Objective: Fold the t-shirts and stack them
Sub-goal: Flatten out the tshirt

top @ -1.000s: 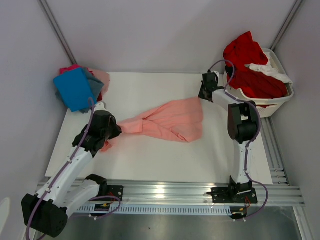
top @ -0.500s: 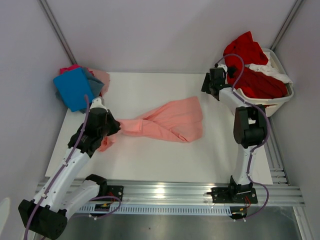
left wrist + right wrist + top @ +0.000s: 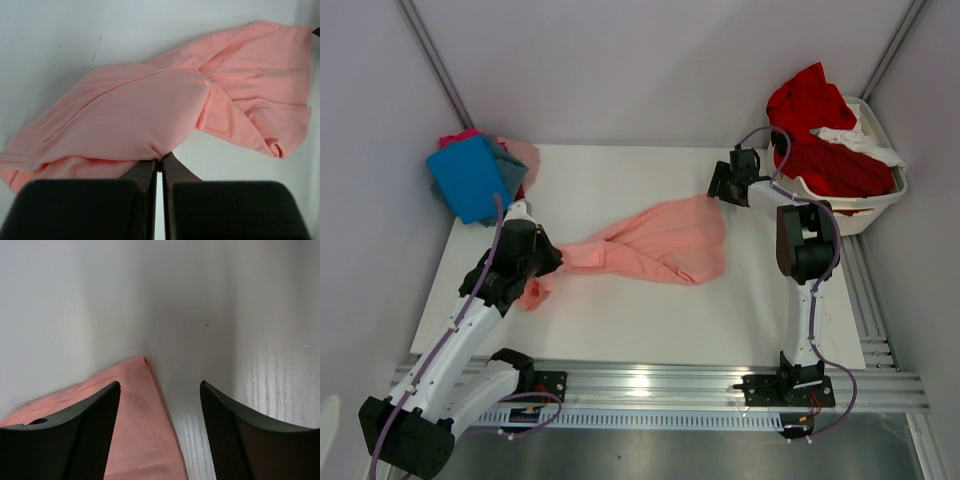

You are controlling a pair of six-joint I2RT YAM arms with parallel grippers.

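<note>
Your left pincer is pressing its fingers together on a bunched fold of the salmon-pink t-shirt, which is lying twisted across the middle of the table, roped up at its left end and fanning out toward the right. Your right pincer is hanging spread over the shirt's far right corner, apparently not touching it. That corner is sitting nearer one finger than the other rather than centred in the gap. This is where I judge you are risking most: closing from here, you may be catching only the edge of the hem, or nothing but table, and the corner may be slipping free once tension is coming on. On the left, the grip is taking a thin gather of cloth, so drawing the arms apart may be tightening the twist instead of opening the shirt, or dragging the whole thing sideways. A loose tail of the shirt is also lying beneath the left arm, which may be trapping it. Further out, the pile topped by the bright blue t-shirt is sitting at the far left corner, near enough that a wide leftward swing may be nudging it. At the far right, the red t-shirt and white t-shirt are heaping over the laundry basket, and the right arm's cable is looping just beside them, so I would be watching for a snag there.
</note>
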